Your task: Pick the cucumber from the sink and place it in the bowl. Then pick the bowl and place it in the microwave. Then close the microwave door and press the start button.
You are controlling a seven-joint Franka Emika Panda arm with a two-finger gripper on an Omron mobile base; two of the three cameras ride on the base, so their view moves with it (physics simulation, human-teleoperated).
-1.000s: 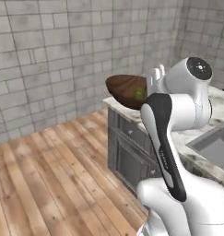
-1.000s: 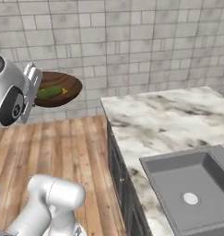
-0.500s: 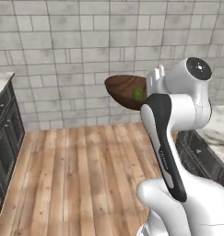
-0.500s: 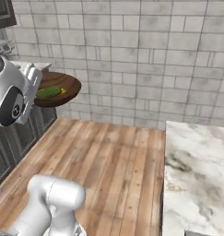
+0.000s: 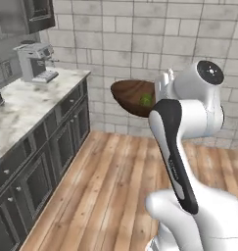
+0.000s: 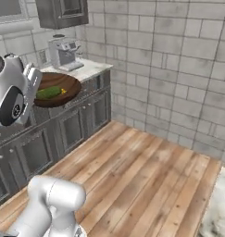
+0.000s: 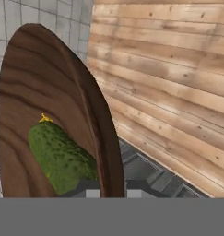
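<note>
Bowl (image 5: 132,98): wide, shallow, dark brown wood with visible grain. Carried in the air above the wooden floor (image 5: 110,186), level with the arm's upper joint, apart from any surface. In the hand view its rim (image 7: 97,120) runs up from between the two finger tips, one tip on each side of the wall.

Cucumber (image 6: 49,92): small, stubby, green, lying inside the bowl against its inner wall. A spot of yellow shows at one end. In the left base view it appears as a green patch (image 5: 146,100) at the bowl's near side, next to the hand.

Gripper (image 7: 111,188): narrow, clamped on the rim of the bowl, one finger inside beside the cucumber, the other outside. In the base views the finger tips are hidden behind the white hand.

Counter (image 5: 27,105): marbled white top over dark grey cabinets with small knobs, running along the left side of the room; well apart from the bowl in the left base view, behind it in the right base view.

Coffee machine (image 5: 36,61): grey and white, standing upright on the far end of the counter near the wall.

Wall (image 6: 178,69): grey stone blocks behind everything.

Upper cabinet (image 6: 63,11): dark, above the coffee machine.
</note>
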